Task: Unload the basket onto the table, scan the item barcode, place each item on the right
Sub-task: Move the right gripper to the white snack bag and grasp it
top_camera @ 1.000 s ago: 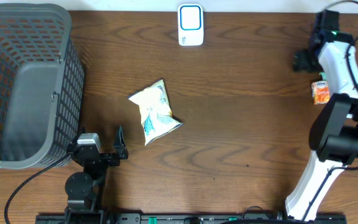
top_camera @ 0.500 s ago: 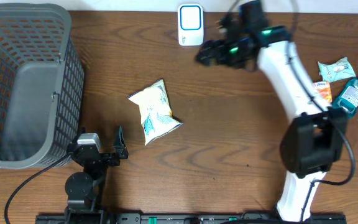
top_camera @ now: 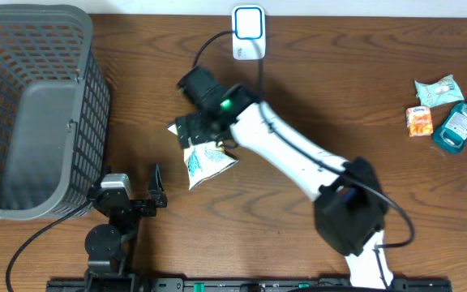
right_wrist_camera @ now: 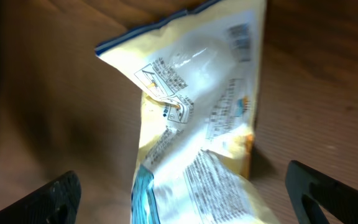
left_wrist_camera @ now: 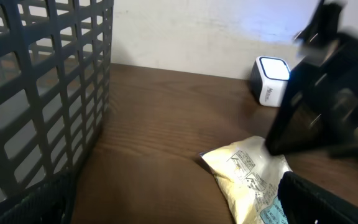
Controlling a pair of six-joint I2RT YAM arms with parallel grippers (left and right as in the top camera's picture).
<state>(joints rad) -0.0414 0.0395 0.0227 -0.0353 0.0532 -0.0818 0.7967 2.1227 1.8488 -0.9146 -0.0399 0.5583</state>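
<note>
A crumpled yellow and white snack bag with a blue edge lies flat on the wooden table; this is the item. Its printed back faces up, and I cannot make out a barcode in the blur. My right gripper hovers over the bag's upper half, open, its fingers straddling the bag without touching it. The white scanner stands at the far edge. My left gripper rests open at the lower left, just left of the bag, holding nothing.
A large grey mesh basket fills the left side, close to the left gripper. At the far right lie a tissue packet, an orange carton and a blue bottle. The right arm's white links cross the middle.
The right arm has swept from the far right edge, past the scanner, to above the snack bag. The bag and the left arm have not moved.
</note>
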